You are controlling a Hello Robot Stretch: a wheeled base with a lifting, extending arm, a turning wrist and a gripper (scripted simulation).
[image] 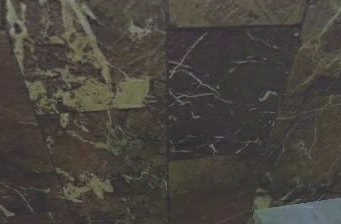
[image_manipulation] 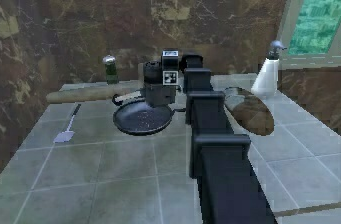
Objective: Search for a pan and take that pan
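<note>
A dark round pan (image_manipulation: 141, 121) lies on the grey tiled countertop (image_manipulation: 98, 165) in the arm side view, a little left of the middle. The dark arm (image_manipulation: 218, 150) rises from the bottom edge and ends at two white marked squares (image_manipulation: 154, 72). The gripper (image_manipulation: 152, 103) hangs at the pan's far side. I cannot tell whether it holds anything or touches the pan.
On the counter lie a long brown roll (image_manipulation: 78, 97), a spatula (image_manipulation: 68, 126), a small dark shaker (image_manipulation: 108, 67), a white spray bottle (image_manipulation: 268, 70) and a flat brown oval (image_manipulation: 252, 110). A window (image_manipulation: 326, 25) is at top right. Brown marble wall (image: 128, 100) faces the forward view.
</note>
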